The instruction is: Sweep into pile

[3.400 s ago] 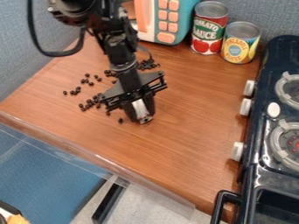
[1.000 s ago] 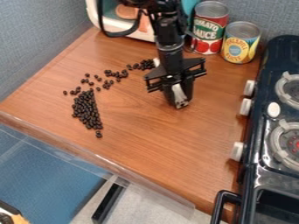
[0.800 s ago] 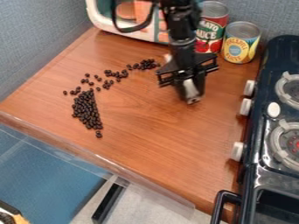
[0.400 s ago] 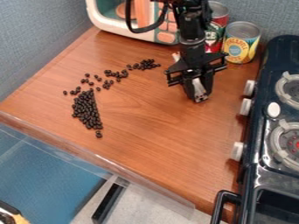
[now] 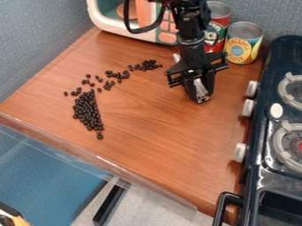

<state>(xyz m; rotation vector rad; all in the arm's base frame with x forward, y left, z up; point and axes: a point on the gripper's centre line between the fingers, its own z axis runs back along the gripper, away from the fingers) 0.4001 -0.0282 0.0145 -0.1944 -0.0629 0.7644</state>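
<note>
Small black beans lie on the brown wooden surface at left. Most form a dense, elongated heap [image 5: 87, 111] that narrows toward the front edge. Behind it, looser beans [image 5: 109, 74] trail up and to the right, ending in a small cluster [image 5: 147, 65]. My gripper [image 5: 201, 98] hangs pointing down over the right-centre of the wood, well to the right of both groups and touching no beans. A narrow white piece [image 5: 200, 87] shows at its lower end; what it is I cannot tell.
A toy microwave [image 5: 112, 20] stands at the back, beside a red can [image 5: 217, 26] partly behind the arm and a yellow can [image 5: 243, 44]. The dark toy stove [image 5: 268, 145] borders the right side, knobs facing the wood. A clear edge strip [image 5: 112, 170] runs along the front.
From above the beans, my gripper has moved right and slightly back, then stayed nearly still. Beans now form a dense heap at left, where fewer showed in the oldest frame.
</note>
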